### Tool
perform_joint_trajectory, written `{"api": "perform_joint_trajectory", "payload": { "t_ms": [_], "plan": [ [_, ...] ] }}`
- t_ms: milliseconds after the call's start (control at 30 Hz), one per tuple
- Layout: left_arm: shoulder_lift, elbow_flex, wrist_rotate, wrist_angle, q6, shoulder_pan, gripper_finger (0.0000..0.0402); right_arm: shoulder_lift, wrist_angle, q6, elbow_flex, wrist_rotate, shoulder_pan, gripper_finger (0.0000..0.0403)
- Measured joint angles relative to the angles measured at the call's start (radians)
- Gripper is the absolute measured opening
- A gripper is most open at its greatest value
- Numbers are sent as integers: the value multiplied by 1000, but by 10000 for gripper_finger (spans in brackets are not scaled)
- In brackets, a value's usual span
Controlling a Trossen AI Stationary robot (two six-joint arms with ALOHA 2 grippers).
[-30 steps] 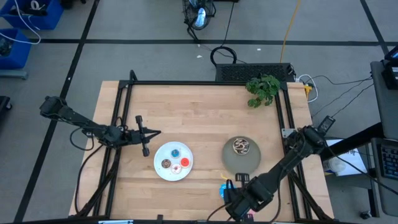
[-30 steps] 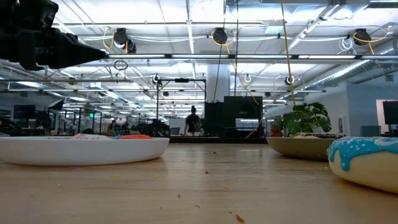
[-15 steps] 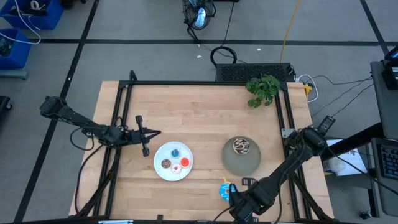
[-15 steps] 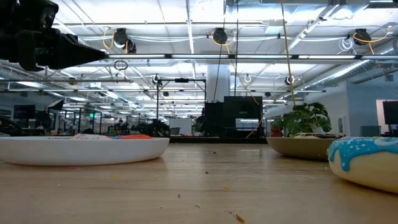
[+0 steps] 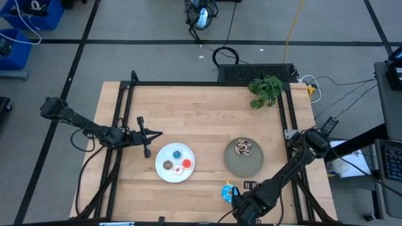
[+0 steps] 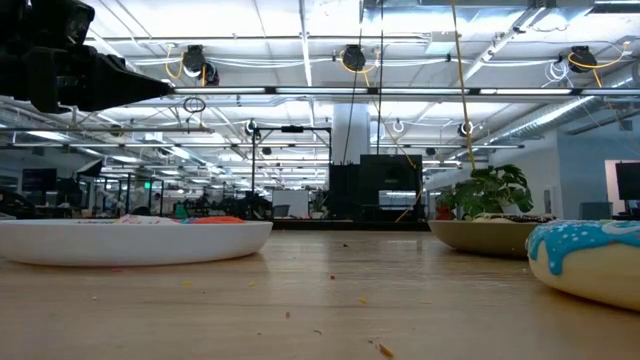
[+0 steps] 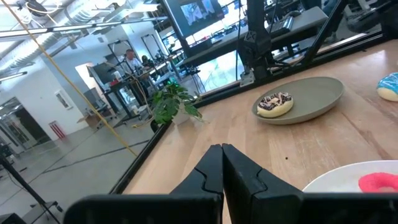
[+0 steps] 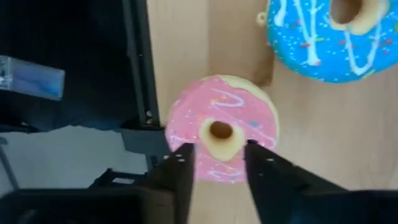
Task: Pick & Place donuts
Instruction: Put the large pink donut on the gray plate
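At the near edge of the table, the right gripper (image 8: 216, 163) hangs over the pink donut (image 8: 222, 127), with its fingers partly open above the donut and not gripping it. Just beside lies the large blue donut (image 5: 227, 191). Farther in, the speckled chocolate donut (image 5: 244, 147) sits on the grey plate (image 5: 251, 164). Four tiny donuts rest on the white plate (image 5: 164, 152). The left gripper (image 5: 157, 134) waits near this plate, its fingers pressed together and holding nothing.
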Motion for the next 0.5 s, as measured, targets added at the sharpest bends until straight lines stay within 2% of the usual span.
{"api": "perform_joint_trajectory", "payload": {
  "t_ms": [133, 233, 333, 500],
  "plan": [
    [0, 0, 0, 0, -4, 0, 6, 0, -30, -8, 0, 55, 0, 195],
    [0, 0, 0, -1, -10, 0, 6, 0, -41, -9, -4, 101, 11, 228],
    [0, 0, 0, -9, -10, 0, 6, -1, -25, -10, -25, 116, 23, 244],
    [0, 0, 0, -14, -13, 0, 6, -1, 45, -8, -90, 118, 40, 248]
  ]
}}
